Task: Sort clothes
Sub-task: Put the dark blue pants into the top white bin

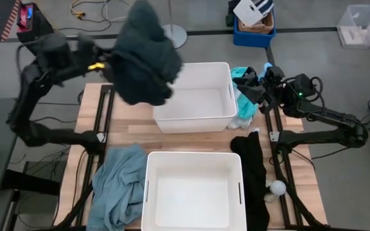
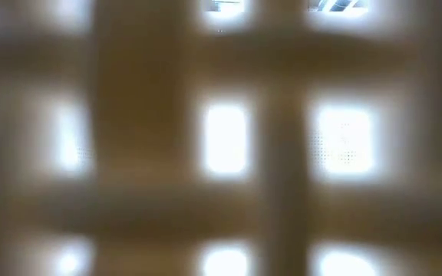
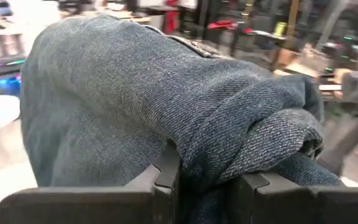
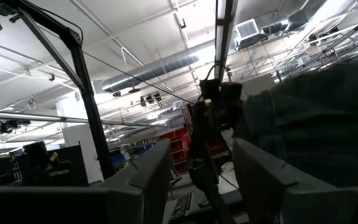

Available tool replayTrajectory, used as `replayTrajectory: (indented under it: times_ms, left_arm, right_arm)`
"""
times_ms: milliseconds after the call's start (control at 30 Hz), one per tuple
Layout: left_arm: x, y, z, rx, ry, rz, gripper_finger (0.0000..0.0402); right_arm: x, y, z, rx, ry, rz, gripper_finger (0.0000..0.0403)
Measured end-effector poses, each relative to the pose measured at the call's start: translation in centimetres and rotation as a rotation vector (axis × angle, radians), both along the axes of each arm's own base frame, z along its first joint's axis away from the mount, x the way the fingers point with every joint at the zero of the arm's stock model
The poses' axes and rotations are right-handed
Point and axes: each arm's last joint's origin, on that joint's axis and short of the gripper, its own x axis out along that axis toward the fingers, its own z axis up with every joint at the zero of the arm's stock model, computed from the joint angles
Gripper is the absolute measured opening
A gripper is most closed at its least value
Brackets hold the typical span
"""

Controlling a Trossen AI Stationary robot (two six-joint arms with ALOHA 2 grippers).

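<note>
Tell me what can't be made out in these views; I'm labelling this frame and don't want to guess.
- Low view: wholly blurred by something close against the lens; no table or clothes show.
- High view: the left end effector is hidden behind the dark denim garment it holds up.
- Right wrist view: the right end effector points up at the ceiling, so the table is out of frame.
- High view: the near bin is cut off by the bottom edge.

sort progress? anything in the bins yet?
Done: nothing shows; both white bins look empty.
In hand: the left gripper is shut on a dark denim garment, held up beside the far bin.
Left: the blue-grey garment, black garment and turquoise garment lie on the table. The right gripper is open, empty, pointing upward.
</note>
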Motion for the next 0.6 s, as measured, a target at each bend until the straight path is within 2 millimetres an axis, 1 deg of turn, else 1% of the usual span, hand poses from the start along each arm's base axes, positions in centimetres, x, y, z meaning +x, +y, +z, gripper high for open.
replayTrajectory:
  times_ms: [133, 267, 333, 467, 533, 600]
  left_arm:
    - [5.1, 1.5, -0.8, -0.007, 0.08, -0.092, 0.0066]
    - [9.9, 2.2, -2.0, 0.019, 0.114, -0.159, 0.0064]
    - [11.9, 2.6, -2.7, 0.037, 0.133, -0.162, 0.0064]
    - [16.1, 3.1, -4.9, 0.029, 0.179, -0.186, 0.0064]
    - [17.9, 3.2, -6.0, 0.03, 0.21, -0.197, 0.0064]
    - [19.1, 3.4, -7.2, 0.015, 0.257, -0.189, 0.0064]
  right_arm:
    - [-0.3, 0.1, 0.9, -0.011, -0.026, 0.0, 0.0189]
    - [-0.8, 0.3, 2.0, -0.025, -0.061, -0.001, 0.0189]
    - [-0.9, 0.3, 2.4, -0.027, -0.067, 0.0, 0.0189]
    - [-1.1, 0.5, 3.0, -0.033, -0.083, 0.002, 0.0189]
    - [-1.1, 0.6, 3.0, -0.035, -0.086, 0.011, 0.0189]
    - [-1.0, 0.7, 3.0, -0.037, -0.082, 0.016, 0.0189]
